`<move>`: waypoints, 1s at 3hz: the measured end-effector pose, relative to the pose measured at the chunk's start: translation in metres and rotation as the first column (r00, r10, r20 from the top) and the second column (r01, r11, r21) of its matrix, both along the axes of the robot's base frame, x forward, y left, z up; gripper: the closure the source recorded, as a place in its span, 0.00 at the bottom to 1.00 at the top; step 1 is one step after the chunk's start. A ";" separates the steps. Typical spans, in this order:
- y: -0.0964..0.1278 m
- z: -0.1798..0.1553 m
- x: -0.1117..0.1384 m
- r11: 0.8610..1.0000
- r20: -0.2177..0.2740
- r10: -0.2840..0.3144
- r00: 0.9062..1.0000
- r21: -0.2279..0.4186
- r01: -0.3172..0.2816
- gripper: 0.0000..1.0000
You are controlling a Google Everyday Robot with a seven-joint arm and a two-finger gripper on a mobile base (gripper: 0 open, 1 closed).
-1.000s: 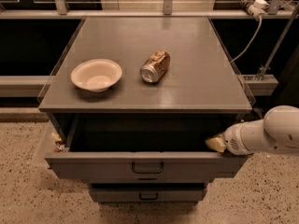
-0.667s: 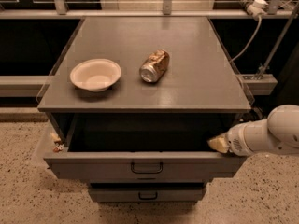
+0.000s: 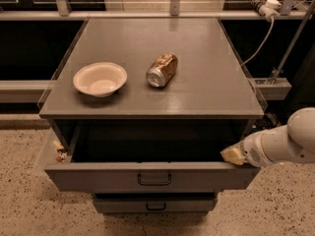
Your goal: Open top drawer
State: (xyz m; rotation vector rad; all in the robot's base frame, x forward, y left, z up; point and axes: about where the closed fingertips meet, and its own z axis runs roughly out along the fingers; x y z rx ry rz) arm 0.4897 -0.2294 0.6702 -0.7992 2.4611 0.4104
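The top drawer (image 3: 98, 177) stands pulled out from the grey cabinet, its dark inside showing. Its flat grey front carries a small black loop handle (image 3: 154, 180) at centre. A narrower grey drawer (image 3: 118, 204) with a like handle sits shut below it. My gripper (image 3: 232, 155) is at the drawer's right end, at the top edge of the front near the right corner, on the white arm (image 3: 283, 144) that reaches in from the right.
On the cabinet top (image 3: 206, 82) lie a white bowl (image 3: 100, 78) at left and a crushed can (image 3: 162, 69) on its side at centre. A small red-and-white scrap (image 3: 60, 154) sits at the drawer's left side. A cable (image 3: 258, 41) hangs at the back right. Speckled floor lies around.
The view has not shifted; the drawer and the arm stay about where they were, with the drawer open throughout.
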 end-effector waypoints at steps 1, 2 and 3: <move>0.000 0.001 0.000 1.000 -0.001 0.001 1.000 0.000 -0.001 1.00; 0.003 0.000 -0.018 0.998 -0.051 0.060 0.997 0.010 -0.059 1.00; 0.000 0.002 -0.031 0.993 -0.080 0.115 0.990 0.015 -0.114 1.00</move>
